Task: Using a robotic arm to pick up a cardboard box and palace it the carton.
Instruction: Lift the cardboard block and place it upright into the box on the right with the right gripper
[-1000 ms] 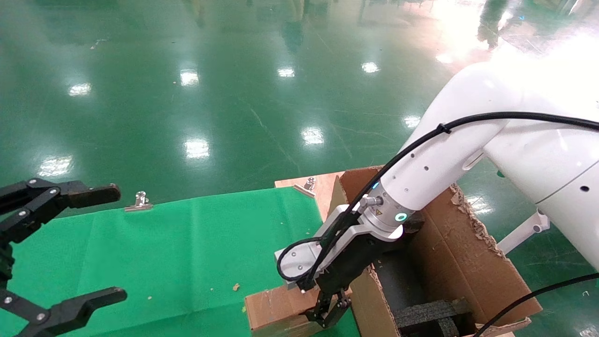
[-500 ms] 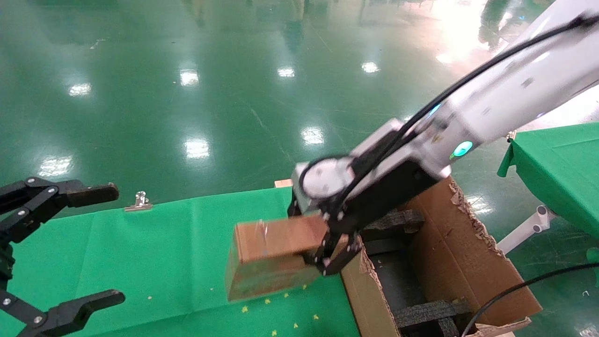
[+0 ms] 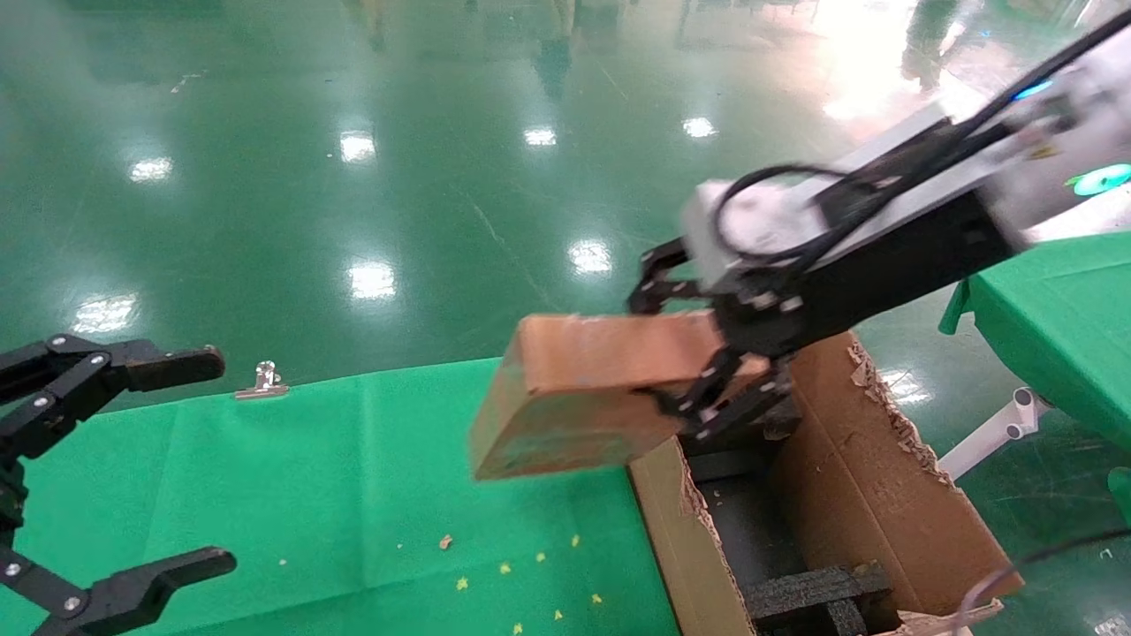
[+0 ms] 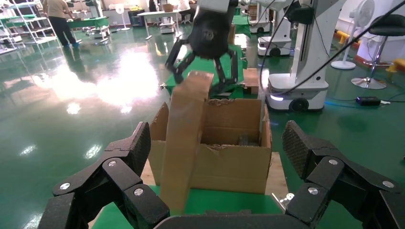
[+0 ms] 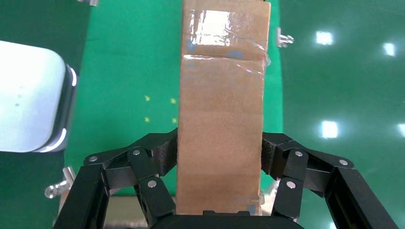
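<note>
My right gripper (image 3: 707,367) on the white arm is shut on the small brown cardboard box (image 3: 592,393) and holds it in the air over the green table, beside the near-left edge of the carton (image 3: 884,477). The right wrist view shows the box (image 5: 220,119) clamped between both pads (image 5: 168,152), with tape strips at its far end. The carton has ragged flaps and black foam blocks (image 3: 813,587) inside. The left wrist view shows the box (image 4: 184,143) hanging in front of the carton (image 4: 229,162). My left gripper (image 3: 132,459) is open and idle at the far left.
The green cloth table (image 3: 336,477) carries small crumbs (image 3: 504,574) near its front. A metal clip (image 3: 261,380) sits on its far edge. A second green table (image 3: 1060,318) stands at the right. Shiny green floor lies beyond.
My right gripper has lifted the cardboard box off the table's front edge and carried it up and to the right, toward the carton. The left gripper has not moved.
</note>
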